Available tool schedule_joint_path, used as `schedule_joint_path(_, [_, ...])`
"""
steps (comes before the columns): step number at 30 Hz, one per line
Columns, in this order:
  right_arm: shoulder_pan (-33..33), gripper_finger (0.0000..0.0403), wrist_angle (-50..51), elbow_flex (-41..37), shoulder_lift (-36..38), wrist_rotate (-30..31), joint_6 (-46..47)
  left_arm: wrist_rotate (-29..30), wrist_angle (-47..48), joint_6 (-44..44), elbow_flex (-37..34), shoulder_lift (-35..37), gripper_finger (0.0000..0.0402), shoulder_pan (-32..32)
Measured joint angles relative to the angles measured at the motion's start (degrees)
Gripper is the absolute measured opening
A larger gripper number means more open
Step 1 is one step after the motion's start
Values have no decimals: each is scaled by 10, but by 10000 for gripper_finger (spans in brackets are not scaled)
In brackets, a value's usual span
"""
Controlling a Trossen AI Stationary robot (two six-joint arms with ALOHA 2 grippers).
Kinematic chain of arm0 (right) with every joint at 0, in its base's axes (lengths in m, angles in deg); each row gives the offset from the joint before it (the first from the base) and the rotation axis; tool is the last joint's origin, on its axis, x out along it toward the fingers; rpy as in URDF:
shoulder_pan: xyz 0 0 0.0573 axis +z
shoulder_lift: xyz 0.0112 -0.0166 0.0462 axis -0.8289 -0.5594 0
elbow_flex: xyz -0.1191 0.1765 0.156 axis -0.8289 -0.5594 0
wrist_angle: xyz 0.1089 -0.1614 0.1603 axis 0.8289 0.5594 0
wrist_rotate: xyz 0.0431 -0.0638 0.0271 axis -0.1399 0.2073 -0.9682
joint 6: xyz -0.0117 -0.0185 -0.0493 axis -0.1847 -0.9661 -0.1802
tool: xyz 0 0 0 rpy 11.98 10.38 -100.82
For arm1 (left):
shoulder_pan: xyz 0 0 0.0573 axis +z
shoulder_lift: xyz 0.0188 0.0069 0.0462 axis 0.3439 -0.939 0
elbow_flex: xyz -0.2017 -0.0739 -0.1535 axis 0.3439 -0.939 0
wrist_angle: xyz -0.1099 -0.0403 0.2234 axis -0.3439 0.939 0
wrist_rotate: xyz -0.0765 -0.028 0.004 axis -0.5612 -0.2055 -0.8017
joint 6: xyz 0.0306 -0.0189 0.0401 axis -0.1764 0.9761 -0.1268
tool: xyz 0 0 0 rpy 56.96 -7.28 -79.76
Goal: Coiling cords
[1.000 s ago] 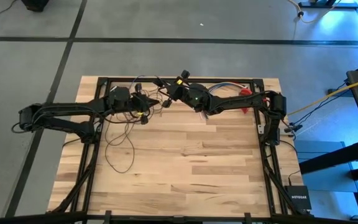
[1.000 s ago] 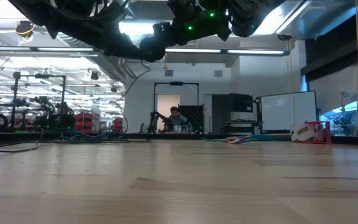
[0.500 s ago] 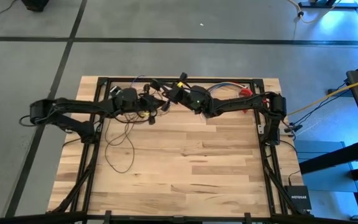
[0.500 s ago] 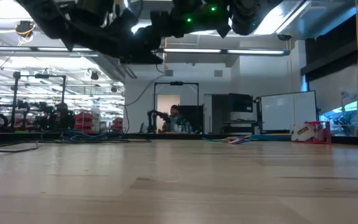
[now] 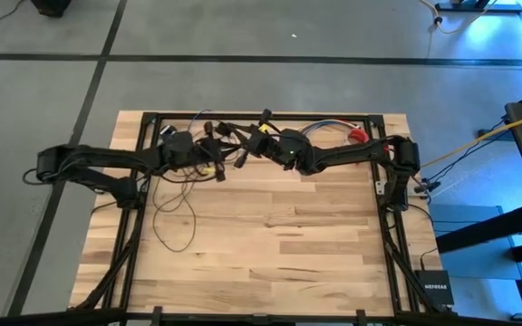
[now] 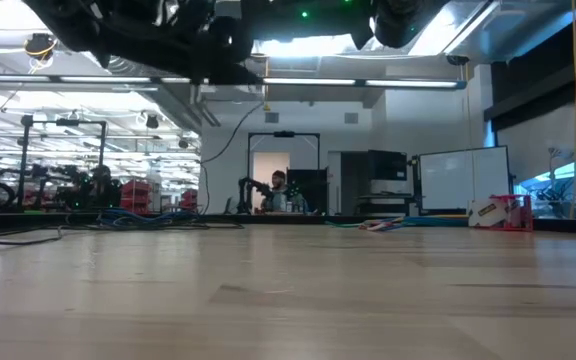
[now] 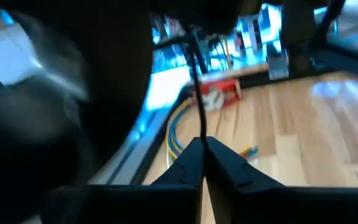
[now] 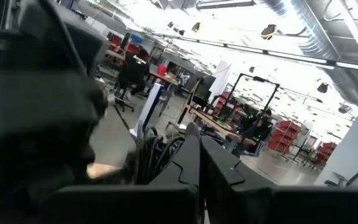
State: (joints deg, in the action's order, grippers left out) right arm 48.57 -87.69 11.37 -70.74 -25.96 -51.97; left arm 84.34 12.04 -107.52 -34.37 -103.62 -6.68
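Left end effector [image 7: 202, 144] pinches the cords [image 7: 197, 93]; right end effector [image 8: 199, 140] pressed together. Both meet at table's [image 5: 270, 244] twelve o'clock edge.

Overhead, table-level and two wrist cameras share one wooden table [image 5: 270, 235].

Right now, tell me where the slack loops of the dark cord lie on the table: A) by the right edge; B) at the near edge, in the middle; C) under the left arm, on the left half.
C: in the high view the cord trails in loops on the table below the left gripper.
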Motion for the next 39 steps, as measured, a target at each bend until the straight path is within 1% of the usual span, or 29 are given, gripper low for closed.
schedule_joint_path(5, [0, 5, 9, 0, -1, -10, 8, -1, -37, -14, 0, 7, 3, -11])
schedule_joint_path(9, [-1, 5, 11, 0, -1, -14, 29, 22, -36, -24, 1, 4, 3, -7])
schedule_joint_path(12, [-1, 5, 10, 3, -2, -30, 58, 32, -38, -21, 1, 3, 4, 0])
schedule_joint_path(15, [-1, 5, 15, 16, -2, -37, 107, 33, -43, -11, 1, 2, 2, 1])
schedule_joint_path(18, [0, 5, 12, 17, -2, -36, 133, 37, -41, -11, 1, 3, 3, 0])
schedule_joint_path(22, [8, 5, 15, 16, -1, -23, 127, 43, -8, -13, 1, 3, 6, 1])
schedule_joint_path(27, [11, 5, 34, 16, 23, -10, 104, 76, 32, -22, 3, 3, 7, 3])
schedule_joint_path(29, [11, 5, 59, 16, 35, -8, 101, 89, 38, -26, 3, 4, 7, 5])
schedule_joint_path(33, [11, 5, 108, 16, 53, -7, 99, 93, 43, -56, 3, 4, 7, 6])
schedule_joint_path(39, [15, 5, 193, 16, 82, -7, 45, 100, 53, -88, 2, 3, 7, 6])
